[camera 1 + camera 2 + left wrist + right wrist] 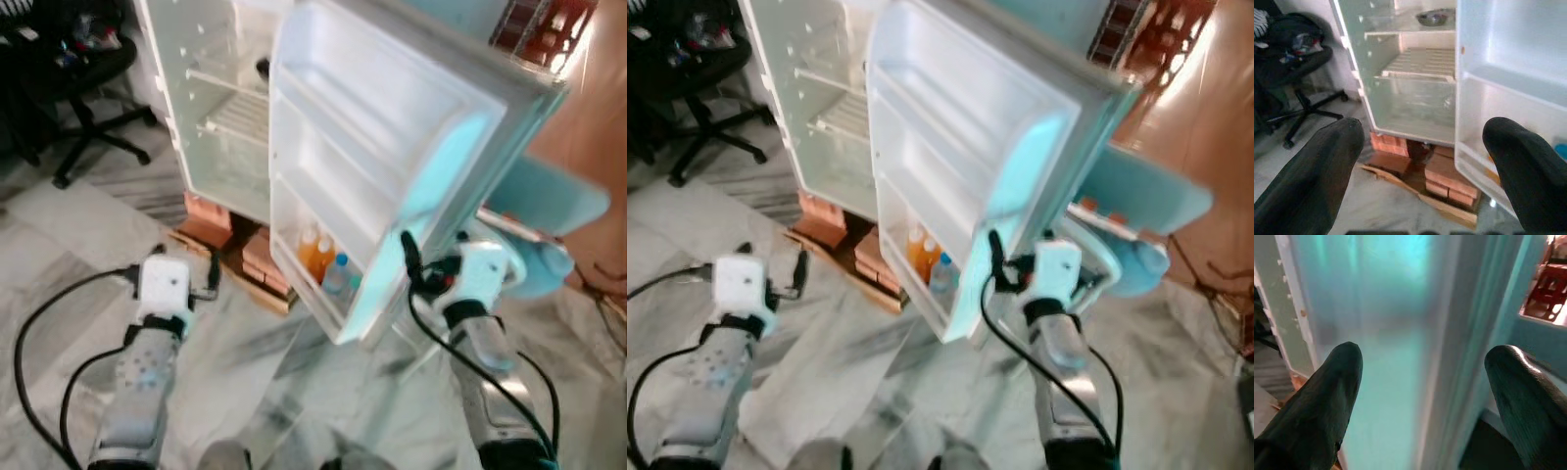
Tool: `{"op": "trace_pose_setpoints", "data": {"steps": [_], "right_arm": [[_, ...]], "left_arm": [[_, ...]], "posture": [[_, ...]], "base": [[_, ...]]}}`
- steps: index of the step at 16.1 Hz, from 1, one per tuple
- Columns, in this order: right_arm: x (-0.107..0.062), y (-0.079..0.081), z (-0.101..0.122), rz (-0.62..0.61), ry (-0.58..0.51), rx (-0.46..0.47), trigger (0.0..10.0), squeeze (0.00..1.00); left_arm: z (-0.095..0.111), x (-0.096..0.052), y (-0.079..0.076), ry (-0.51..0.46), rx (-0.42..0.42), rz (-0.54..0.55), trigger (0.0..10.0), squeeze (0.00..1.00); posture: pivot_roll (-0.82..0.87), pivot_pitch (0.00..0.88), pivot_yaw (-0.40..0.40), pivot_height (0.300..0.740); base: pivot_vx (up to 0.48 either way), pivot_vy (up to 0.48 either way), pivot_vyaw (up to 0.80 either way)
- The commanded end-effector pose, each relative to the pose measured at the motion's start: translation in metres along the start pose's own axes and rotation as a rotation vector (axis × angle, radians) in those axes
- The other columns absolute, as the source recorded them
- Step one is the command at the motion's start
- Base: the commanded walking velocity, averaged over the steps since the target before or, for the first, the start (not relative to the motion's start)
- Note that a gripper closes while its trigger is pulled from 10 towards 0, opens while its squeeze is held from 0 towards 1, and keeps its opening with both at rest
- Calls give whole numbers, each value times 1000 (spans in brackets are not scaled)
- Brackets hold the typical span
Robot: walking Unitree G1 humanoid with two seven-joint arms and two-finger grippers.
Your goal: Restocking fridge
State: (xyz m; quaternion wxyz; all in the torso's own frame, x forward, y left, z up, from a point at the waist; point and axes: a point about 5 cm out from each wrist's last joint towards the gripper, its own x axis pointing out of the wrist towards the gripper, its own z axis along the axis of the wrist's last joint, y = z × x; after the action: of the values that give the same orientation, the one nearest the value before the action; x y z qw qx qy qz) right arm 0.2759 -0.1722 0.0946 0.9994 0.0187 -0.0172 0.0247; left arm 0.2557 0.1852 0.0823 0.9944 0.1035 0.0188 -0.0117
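The right gripper point(434, 257) has its two black fingers point(1327, 396) spread wide, and it sits just at the outer edge of the open fridge door point(392, 147), the pale turquoise edge of the door standing between the fingers in the right wrist view. The left gripper point(188, 269) is also spread apart, held low over the floor to the left of the door and pointing toward the fridge point(220, 98), touching nothing.

No brand or writing can be read anywhere; the frames are soft with blur.

On the lowest door shelf point(328, 294) stand two orange bottles point(313, 253) and beside them a clear bottle with a blue cap point(338, 274). The upper door shelves are bare white plastic. Inside the cabinet there is a white slatted rack point(1422, 63) and, on a higher shelf, what looks like a metal bowl point(1435, 17).

The fridge stands raised on red bricks point(1444, 178) and a flat wooden board point(1396, 174). A black office chair point(83, 78) stands far left. To the right of the door is a light blue piece of furniture point(544, 201), with a reddish-brown surface beyond it. The floor point(255, 382) is grey-veined marble.
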Motion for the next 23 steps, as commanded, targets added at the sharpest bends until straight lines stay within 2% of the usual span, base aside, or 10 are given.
{"op": "trace_pose_setpoints", "data": {"steps": [1, 3, 8, 9, 11, 13, 14, 16, 20, 23], "right_arm": [[2, -2, 0, -1, 5, 2, 10000, 0], [11, -3, 1, -20, 15, 35, 10000, 0], [50, 57, 24, 223, -10, 208, 10000, 0], [56, 78, 34, 302, -26, 256, 10000, 0], [47, 109, 48, 546, -12, 435, 10000, 0], [13, 130, 62, 872, -13, 548, 10000, 0], [2, 130, 65, 957, -13, 561, 10000, 0], [-6, 109, 64, 999, 32, 619, 10000, 0], [-48, 59, 23, 1229, 347, 320, 10000, 0], [-45, 36, -1, 1170, 455, 86, 10000, 0]], "left_arm": [[-10, -7, 4, 47, 20, 3, 10000, 0], [-20, -18, 6, 89, 31, 1, 10000, 0], [-41, -41, 10, 170, 35, 21, 10000, 0], [-44, -45, 12, 181, 32, 30, 10000, 0], [-41, -46, 13, 175, 38, 42, 10000, 0], [-41, -47, 14, 176, 38, 45, 10000, 0], [-42, -48, 14, 177, 38, 46, 10000, 0], [-44, -50, 14, 183, 37, 44, 10000, 0], [-47, -53, 13, 198, 41, 33, 10000, 0], [-47, -54, 14, 201, 43, 33, 10000, 0]], "posture": [[141, 104, -88, 740], [146, 110, -89, 740], [173, 111, -95, 740], [185, 111, -98, 740], [196, 111, -103, 740], [199, 113, -107, 740], [195, 115, -106, 740], [190, 117, -103, 740], [188, 119, -99, 740], [189, 126, -99, 740]], "base": [[0, 0, 0], [0, 0, 0], [0, 0, 0], [0, 0, 0], [0, 0, 0], [0, 0, 0], [0, 0, 0], [0, 0, 0], [0, 0, 0], [0, 0, 0]]}}
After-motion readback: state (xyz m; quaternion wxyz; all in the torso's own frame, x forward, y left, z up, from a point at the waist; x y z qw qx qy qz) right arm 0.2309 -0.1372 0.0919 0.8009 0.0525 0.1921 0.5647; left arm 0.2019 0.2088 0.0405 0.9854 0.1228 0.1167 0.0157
